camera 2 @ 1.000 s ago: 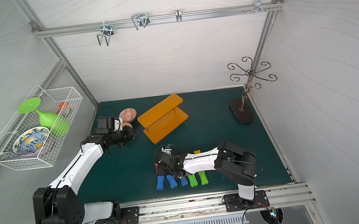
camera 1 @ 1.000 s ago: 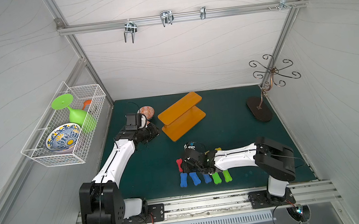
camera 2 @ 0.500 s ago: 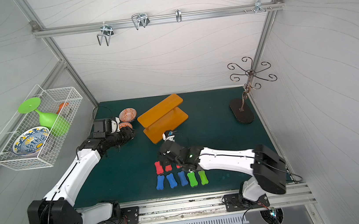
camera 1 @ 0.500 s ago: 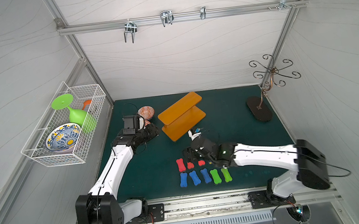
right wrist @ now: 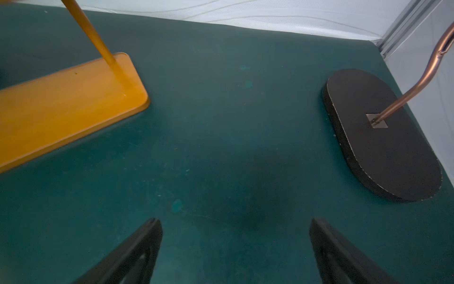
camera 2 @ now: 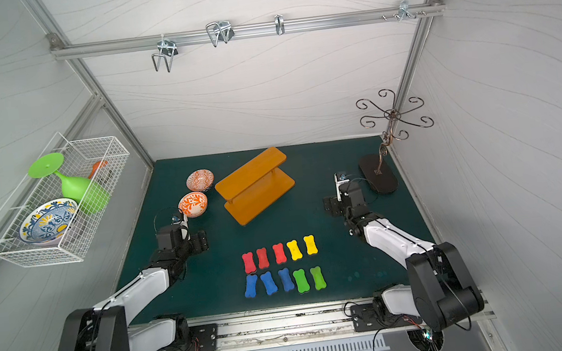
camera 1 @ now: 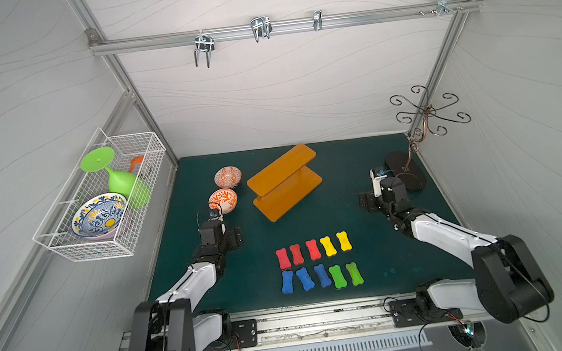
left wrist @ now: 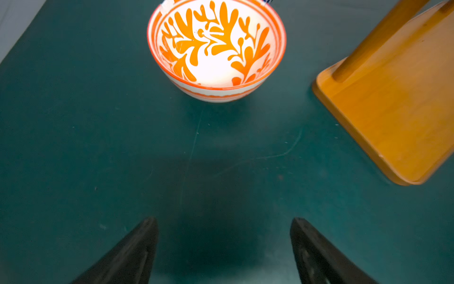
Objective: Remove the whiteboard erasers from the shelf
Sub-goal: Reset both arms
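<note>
The whiteboard erasers lie on the green mat in two rows, seen in both top views. Three red ones (camera 1: pixel 296 254) and two yellow ones (camera 1: pixel 336 243) form the far row. Three blue (camera 1: pixel 305 278) and two green (camera 1: pixel 345 275) form the near row. Behind them the orange-brown shelf (camera 1: pixel 284 181) stands with both boards bare. In the left wrist view my left gripper (left wrist: pixel 223 221) is open over bare mat, facing an orange-patterned bowl, with the shelf's corner (left wrist: pixel 393 110) beside it. My right gripper (right wrist: pixel 235 221) is open over bare mat between the shelf's end (right wrist: pixel 61 105) and a black stand base.
Two patterned bowls (camera 1: pixel 223 201) (camera 1: pixel 228 177) sit left of the shelf. A black oval base (camera 1: pixel 406 174) with a copper hook tree stands at the back right. A white wire basket (camera 1: pixel 102 200) with a bowl and a green glass hangs on the left wall.
My right arm has left the eraser rows and swung to the right near the black base, opening its jaws. My left arm pulled back from the bowls and opened too.
</note>
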Action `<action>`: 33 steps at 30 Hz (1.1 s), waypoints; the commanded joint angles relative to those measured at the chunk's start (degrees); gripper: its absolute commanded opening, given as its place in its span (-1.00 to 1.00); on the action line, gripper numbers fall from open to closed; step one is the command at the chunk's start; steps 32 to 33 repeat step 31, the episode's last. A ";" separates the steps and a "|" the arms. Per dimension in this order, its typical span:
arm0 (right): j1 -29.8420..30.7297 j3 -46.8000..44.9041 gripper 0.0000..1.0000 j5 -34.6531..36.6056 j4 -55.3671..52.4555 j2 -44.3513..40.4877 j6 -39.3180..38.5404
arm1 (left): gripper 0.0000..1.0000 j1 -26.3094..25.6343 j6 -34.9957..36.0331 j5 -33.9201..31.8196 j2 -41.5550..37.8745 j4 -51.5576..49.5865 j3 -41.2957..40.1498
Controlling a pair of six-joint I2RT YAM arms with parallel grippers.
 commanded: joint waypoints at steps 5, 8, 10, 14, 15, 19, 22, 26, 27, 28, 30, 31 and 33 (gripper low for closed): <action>-6.71 -6.46 0.98 1.18 29.07 12.13 -1.29 | 0.70 3.89 3.20 12.47 10.98 24.35 4.60; -9.45 -7.24 0.98 -3.73 30.12 13.19 0.31 | 0.65 4.99 2.66 13.55 16.21 29.20 4.71; -10.06 -5.73 0.98 -5.39 29.48 14.66 -0.08 | 0.71 5.02 2.56 13.38 16.67 28.90 5.18; -11.52 -5.05 0.98 -7.97 27.11 14.37 1.11 | 0.99 4.82 0.84 7.93 17.48 29.24 5.29; -11.50 -5.38 0.98 -7.73 27.77 14.32 1.07 | 0.99 4.29 0.54 5.80 17.76 29.46 5.21; -10.80 -5.93 0.98 -7.20 28.38 13.66 0.29 | 0.99 3.42 0.13 2.33 18.56 30.05 5.19; -10.84 -5.94 0.98 -7.20 28.40 13.71 0.39 | 0.99 3.25 0.30 2.03 18.81 30.04 5.37; -11.65 -2.89 0.98 -18.49 24.28 15.34 -3.00 | 0.99 3.15 0.24 1.80 18.89 29.78 5.55; -12.12 -3.36 0.98 -19.24 25.26 15.07 -2.51 | 0.99 3.15 0.25 1.80 18.91 29.86 5.55; -12.85 -3.92 0.98 -20.27 25.30 14.36 -2.13 | 0.99 3.15 0.23 1.81 18.91 29.87 5.48; -12.96 -4.52 0.98 -20.25 26.25 14.06 -2.15 | 0.99 3.15 0.23 1.80 18.82 30.15 5.31; -13.06 -4.53 0.98 -20.27 26.16 14.00 -2.04 | 0.99 3.15 0.23 1.80 18.72 30.25 5.21; -13.06 -4.53 0.98 -20.27 26.16 14.00 -2.04 | 0.99 3.15 0.23 1.80 18.72 30.25 5.21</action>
